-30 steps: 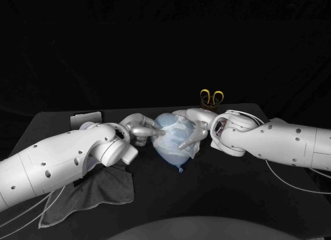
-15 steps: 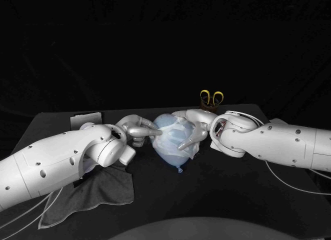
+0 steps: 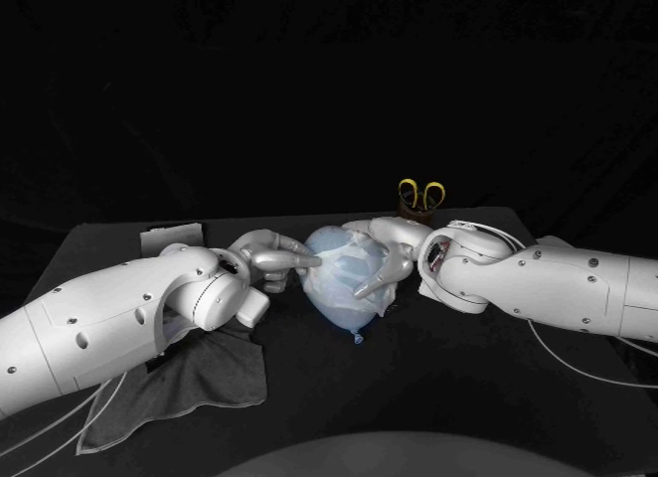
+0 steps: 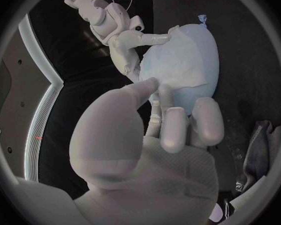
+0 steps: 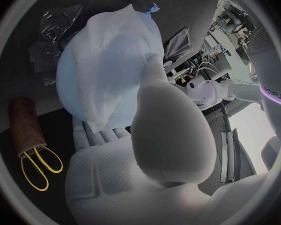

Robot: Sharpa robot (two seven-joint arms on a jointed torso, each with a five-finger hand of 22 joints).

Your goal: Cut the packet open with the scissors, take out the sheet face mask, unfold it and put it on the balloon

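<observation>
A pale blue balloon (image 3: pixel 344 281) lies on the black table with the white sheet mask (image 3: pixel 352 260) draped over it. The balloon's knot (image 3: pixel 359 337) points toward me. My right hand (image 3: pixel 391 260) grips the balloon from its right side, thumb across the front and fingers behind; the balloon (image 5: pixel 109 70) looms large in the right wrist view. My left hand (image 3: pixel 272 260) meets the balloon's left side, and its thumb and a finger pinch the mask's edge (image 4: pixel 159 85). The yellow-handled scissors (image 3: pixel 419 191) stand in a brown holder (image 5: pixel 25 122) behind the right hand.
The opened silver packet (image 3: pixel 172 237) lies at the table's far left, and shows crumpled (image 5: pixel 56 27) in the right wrist view. A grey cloth (image 3: pixel 200 383) is spread under my left forearm. Thin white cables trail from both arms near the table's front corners.
My left hand has shifted slightly at the balloon's side. The balloon and the right hand have stayed put.
</observation>
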